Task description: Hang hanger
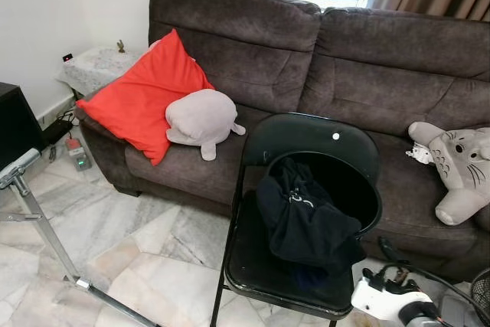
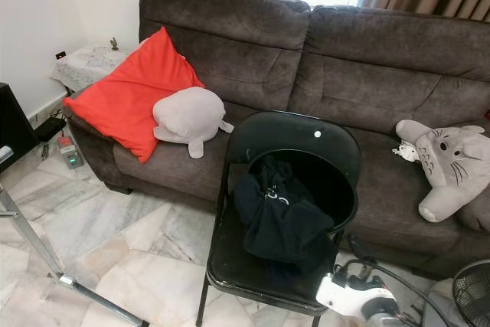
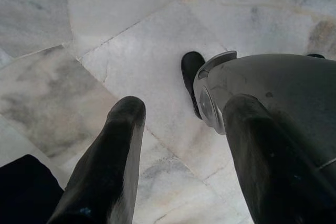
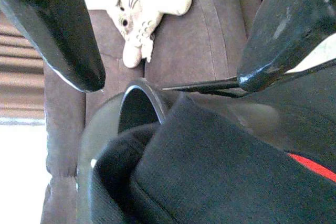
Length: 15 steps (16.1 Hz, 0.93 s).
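A black garment point(image 1: 306, 223) hangs bunched over the rim of a black bin on a black folding chair point(image 1: 310, 139) in front of the sofa. A small pale hook-like piece point(image 1: 297, 199) shows near its top; the hanger itself is hidden in the cloth. My right arm point(image 1: 387, 296) is low beside the chair's right front corner. In the right wrist view my right gripper point(image 4: 168, 80) is open, just short of the garment point(image 4: 210, 177) and the chair back point(image 4: 139, 103). My left gripper point(image 3: 186, 108) hangs open over the marble floor point(image 3: 131, 45), with nothing in it.
A silver metal frame point(image 1: 31, 204) stands at the left, its bar running along the floor. The brown sofa point(image 1: 367, 67) carries a red cushion point(image 1: 145, 93), a grey plush point(image 1: 200, 119) and a grey cat plush point(image 1: 459, 170). A fan point(image 2: 471, 292) sits at the bottom right.
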### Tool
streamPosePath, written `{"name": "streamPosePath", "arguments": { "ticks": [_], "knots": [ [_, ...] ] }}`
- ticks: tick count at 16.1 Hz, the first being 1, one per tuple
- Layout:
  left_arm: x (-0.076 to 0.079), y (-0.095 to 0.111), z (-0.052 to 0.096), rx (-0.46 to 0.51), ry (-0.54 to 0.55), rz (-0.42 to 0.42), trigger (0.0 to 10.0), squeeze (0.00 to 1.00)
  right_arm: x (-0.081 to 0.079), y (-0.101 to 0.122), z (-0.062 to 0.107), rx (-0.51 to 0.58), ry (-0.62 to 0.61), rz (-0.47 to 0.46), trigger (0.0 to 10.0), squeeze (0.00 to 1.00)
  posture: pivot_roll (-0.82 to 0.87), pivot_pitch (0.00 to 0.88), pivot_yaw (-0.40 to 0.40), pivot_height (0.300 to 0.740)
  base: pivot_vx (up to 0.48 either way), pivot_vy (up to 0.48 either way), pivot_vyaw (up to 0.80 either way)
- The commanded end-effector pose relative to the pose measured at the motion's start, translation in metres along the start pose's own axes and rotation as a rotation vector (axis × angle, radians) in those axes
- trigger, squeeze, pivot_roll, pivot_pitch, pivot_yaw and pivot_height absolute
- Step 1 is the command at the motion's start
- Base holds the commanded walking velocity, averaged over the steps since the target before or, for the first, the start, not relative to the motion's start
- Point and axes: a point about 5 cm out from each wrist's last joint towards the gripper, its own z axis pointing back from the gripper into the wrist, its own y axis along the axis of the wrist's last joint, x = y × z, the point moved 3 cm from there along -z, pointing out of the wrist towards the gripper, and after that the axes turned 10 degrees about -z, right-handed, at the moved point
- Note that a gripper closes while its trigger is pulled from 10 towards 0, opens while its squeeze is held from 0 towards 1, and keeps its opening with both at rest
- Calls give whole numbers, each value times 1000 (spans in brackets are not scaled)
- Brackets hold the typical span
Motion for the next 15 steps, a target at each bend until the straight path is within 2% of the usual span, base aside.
{"name": "streamPosePath", "arguments": {
  "ticks": [1,5,7,10,15],
  "knots": [
    [0,-2,0,-11,-1,15,10000,0,-4,-1,0,3,15,16,10000,0,37,0,-90,740,0,0,0],
    [0,-2,0,-11,-1,14,10000,0,-16,2,-3,16,55,47,10000,0,38,0,-83,740,0,0,0],
    [-1,-2,0,-11,1,13,10000,0,-14,5,-5,32,32,64,10000,0,41,0,-83,740,0,0,0],
    [-1,-3,0,-10,4,15,10000,0,0,21,-13,138,-84,103,10000,0,45,0,-83,740,0,0,0],
    [-1,-2,0,-9,3,16,10000,0,1,30,-13,207,-112,100,10000,0,47,0,-87,740,0,0,0]
  ]
}}
